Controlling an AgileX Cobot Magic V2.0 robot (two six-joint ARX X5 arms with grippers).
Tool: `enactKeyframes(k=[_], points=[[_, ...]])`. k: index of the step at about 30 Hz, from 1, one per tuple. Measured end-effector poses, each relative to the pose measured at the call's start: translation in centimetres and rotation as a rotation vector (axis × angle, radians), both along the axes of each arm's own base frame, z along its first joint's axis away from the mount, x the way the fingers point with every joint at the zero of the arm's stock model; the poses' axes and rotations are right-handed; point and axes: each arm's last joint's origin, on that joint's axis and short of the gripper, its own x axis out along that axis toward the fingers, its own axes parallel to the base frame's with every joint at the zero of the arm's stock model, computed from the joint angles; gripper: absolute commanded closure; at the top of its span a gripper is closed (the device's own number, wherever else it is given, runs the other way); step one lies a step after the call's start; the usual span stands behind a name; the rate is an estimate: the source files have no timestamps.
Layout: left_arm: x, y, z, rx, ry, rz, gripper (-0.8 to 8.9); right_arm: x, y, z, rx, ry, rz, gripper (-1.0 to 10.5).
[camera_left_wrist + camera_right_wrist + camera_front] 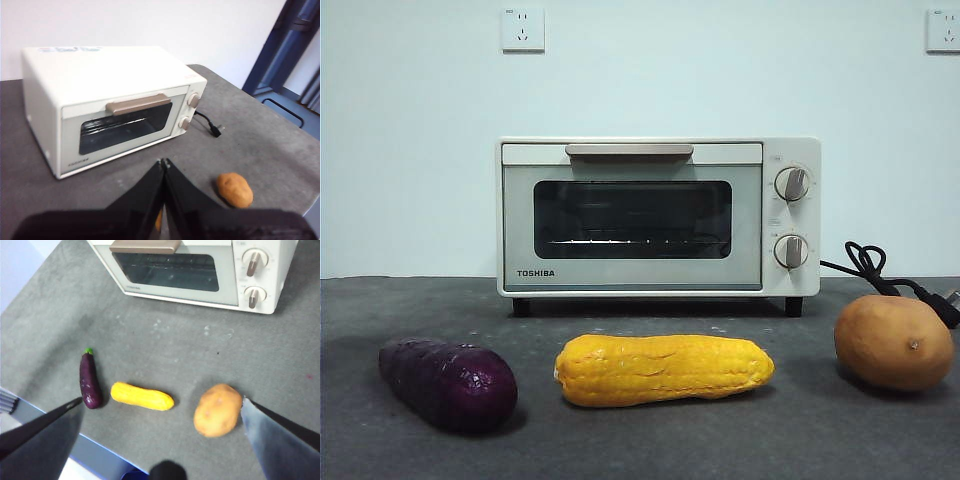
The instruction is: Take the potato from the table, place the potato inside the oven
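On the grey tabletop [650, 445] three vegetables lie in a row along the front edge, well in front of the oven [658, 217]. At the left end of the row rests a dark purple eggplant [447, 384], its stem end pointing toward the oven in the right wrist view. Just beside it, apart from it, a yellow corn cob [662, 369] lies lengthwise across the middle of the row. The potato [894, 342] sits at the right end, near the tabletop's right edge and apart from the corn. Behind the row the cream-white oven stands toward the back edge with its glass door closed, the bar handle [629, 150] along the top of the door and two knobs on its right side; a black cord [885, 275] trails from its right side across the tabletop behind the potato. The left gripper [164, 162] hangs above the tabletop in front of the oven, its jaws pressed together. The right gripper [160, 402] hovers above the vegetables with its jaws spread wide, one tip near the eggplant, the other just beside the potato.
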Motion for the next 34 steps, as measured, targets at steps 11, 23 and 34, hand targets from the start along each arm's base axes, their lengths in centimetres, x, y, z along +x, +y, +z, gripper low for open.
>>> enactKeyframes(k=[11,23,34], points=[[9.6,-4.0,1.1,0.024,0.0,-0.112,8.21,0.7,0.1,-0.3,0.005,0.041,-0.009,2.0],[19.2,-10.3,-2.7,0.161,0.056,-0.111,8.21,1.7,0.2,-0.7,0.001,0.078,-0.01,2.0],[24.3,-13.8,-7.2,0.235,0.032,-0.112,8.21,2.2,0.3,-0.9,-0.001,0.097,-0.011,2.0]])
